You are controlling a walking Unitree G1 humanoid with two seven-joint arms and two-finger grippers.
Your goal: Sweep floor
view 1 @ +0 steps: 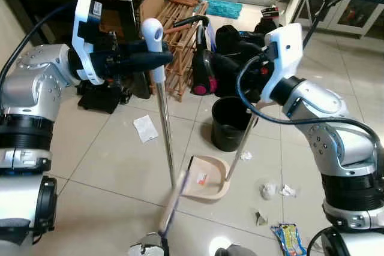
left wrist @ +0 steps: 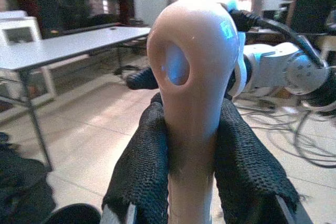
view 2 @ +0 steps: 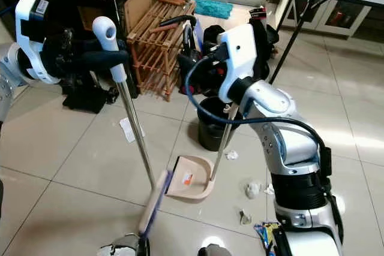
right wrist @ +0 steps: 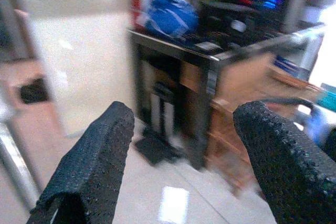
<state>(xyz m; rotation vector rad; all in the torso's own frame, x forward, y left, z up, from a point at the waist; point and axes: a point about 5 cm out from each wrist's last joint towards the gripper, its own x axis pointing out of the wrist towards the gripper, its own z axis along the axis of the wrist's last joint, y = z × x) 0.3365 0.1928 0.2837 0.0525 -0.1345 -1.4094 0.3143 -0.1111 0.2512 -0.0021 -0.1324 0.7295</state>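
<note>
Black fingers of the left claw (view 1: 157,59) are clamped on the broom (view 1: 163,125) just below its pale handle knob; the broom head is set on the tiled floor (view 1: 108,166), touching the beige dustpan (view 1: 207,179). Fingers of the right claw (right wrist: 184,156) are spread wide apart, nothing gripped between them; paper scraps (view 1: 145,128) lie nearby.

A: Substrate?
B: Tiled floor (view 1: 108,166). Beige dustpan (view 1: 207,179) flat on it, below and between the two grippers.
A: Debris?
B: White paper (view 1: 145,128) beneath the left jaws; crumpled scraps (view 1: 268,190) and a wrapper (view 1: 288,235) under the right. Black bin (view 1: 230,123) stands behind the dustpan.
</note>
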